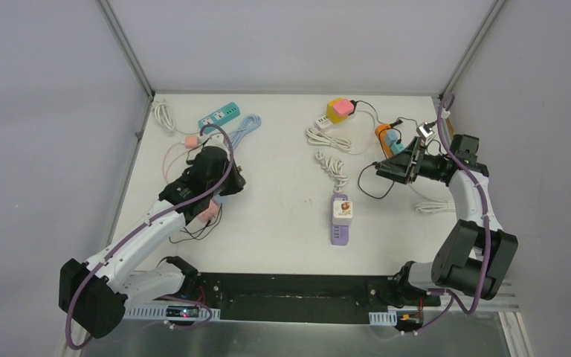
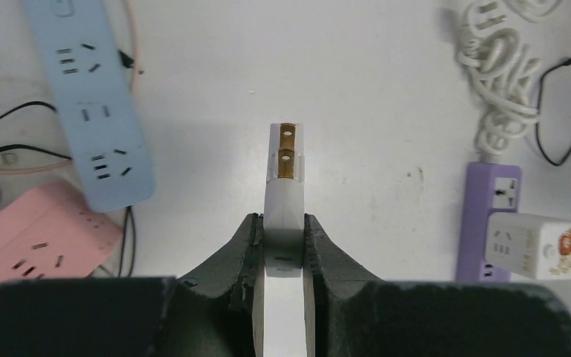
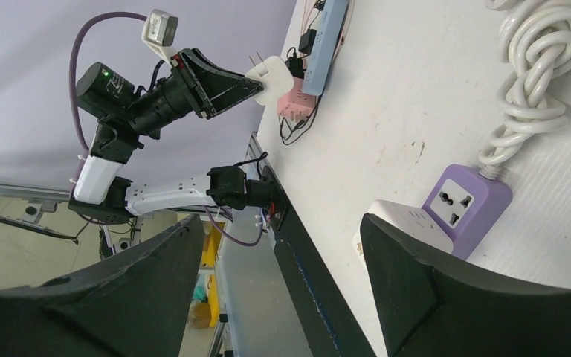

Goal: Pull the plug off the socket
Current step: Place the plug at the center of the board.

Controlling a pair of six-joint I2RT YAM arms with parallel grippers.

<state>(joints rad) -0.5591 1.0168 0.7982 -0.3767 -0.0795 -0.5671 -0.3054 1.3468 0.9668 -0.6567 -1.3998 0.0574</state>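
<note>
My left gripper (image 2: 281, 223) is shut on a white plug (image 2: 284, 190). Its two brass prongs point away from the camera, free of any socket, above bare table. A light blue power strip (image 2: 97, 111) and a pink one (image 2: 37, 238) lie to its left. In the top view the left gripper (image 1: 219, 177) is at the left-middle of the table. In the right wrist view the plug (image 3: 271, 74) shows in the left fingers, off the table. My right gripper (image 1: 388, 169) is open and empty, at the right. A purple power strip (image 1: 340, 229) carries a white adapter (image 1: 343, 210).
A teal power strip (image 1: 219, 116) and coiled cables lie at the back left. A pink-yellow cube socket (image 1: 340, 108), white cable coils (image 1: 332, 167), an orange item (image 1: 383, 134) and black cable sit at the back right. The black base rail (image 1: 290, 297) runs along the near edge.
</note>
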